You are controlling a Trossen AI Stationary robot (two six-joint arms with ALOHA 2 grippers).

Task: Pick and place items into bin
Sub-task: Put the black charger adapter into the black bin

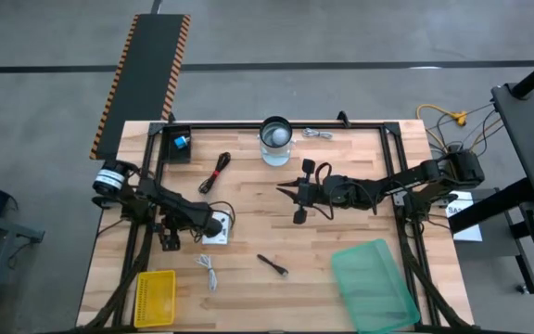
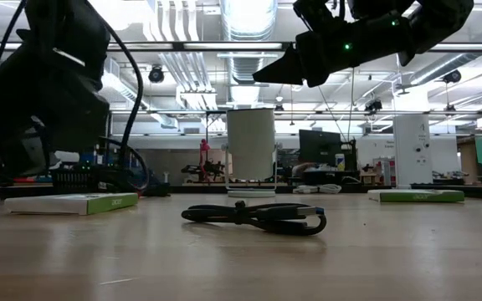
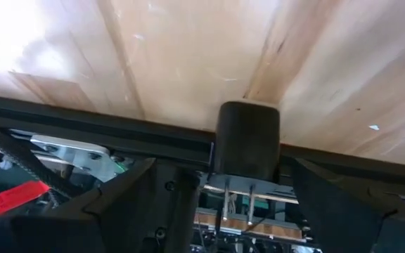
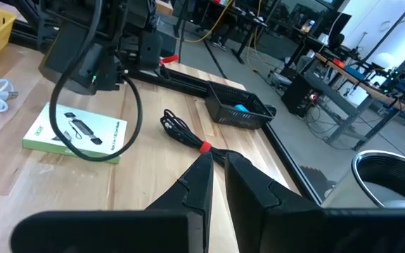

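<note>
The black cable with a red tie [image 1: 216, 172] lies coiled on the wood, left of centre, and also shows in the low view [image 2: 253, 217] and the right wrist view [image 4: 181, 130]. A white printed packet [image 1: 217, 228] lies flat beside my left arm. A short white cable [image 1: 209, 271] and a small bundled black cable lie nearer the front edge. My right gripper [image 1: 282, 190] hovers shut above mid-table [image 4: 219, 176], pointing toward the black cable and holding nothing. My left gripper [image 1: 169, 243] is open [image 3: 223, 211] at the table's left side, touching nothing.
A whitish round container [image 1: 275, 139] stands at the far edge, with another small white cable [image 1: 318, 133] beside it. A green bin [image 1: 374, 283] sits at the near right, a yellow basket [image 1: 156, 297] at the near left and a black tray [image 1: 179, 146] at the far left.
</note>
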